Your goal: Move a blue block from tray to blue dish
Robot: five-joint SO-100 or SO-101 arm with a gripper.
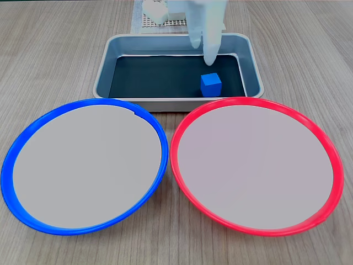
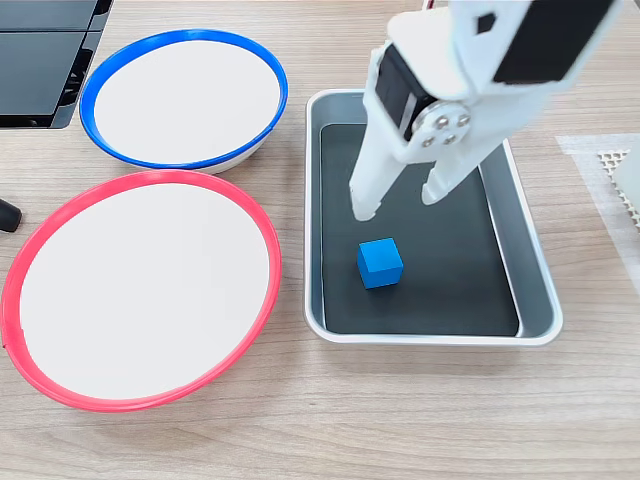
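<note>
We see the white two-finger gripper [image 2: 398, 204] cut off at the top edge in both fixed views, so most of the arm behind it is out of frame; in a fixed view [image 1: 203, 51] its pale fingers blur together against the bright background and we cannot separate them there. A perforated white mat [image 1: 159, 22] behind the pan is partly covered by the arm's base. A dark flat object [image 2: 45, 55] at the upper left corner is cropped and we cannot say what it is.

The rectangular silver-grey metal tray [image 2: 313, 215] with its dark bottom holds one small bright-blue cube [image 2: 380, 263], sitting flat on the tray floor toward the end nearest the red-rimmed plate [image 2: 140, 285]. In a fixed view the cube [image 1: 210, 84] lies in the right part of the tray [image 1: 105, 69].

The gripper hangs above the tray with its jaws spread apart, holding nothing; the fingertips [image 2: 364, 208] are above the cube, apart from it.

The large round plate with the bright blue rim [image 1: 25, 132] and the red-rimmed plate [image 1: 325, 143] each show a bare pale centre. All rest on a wooden tabletop [image 2: 420, 410].
</note>
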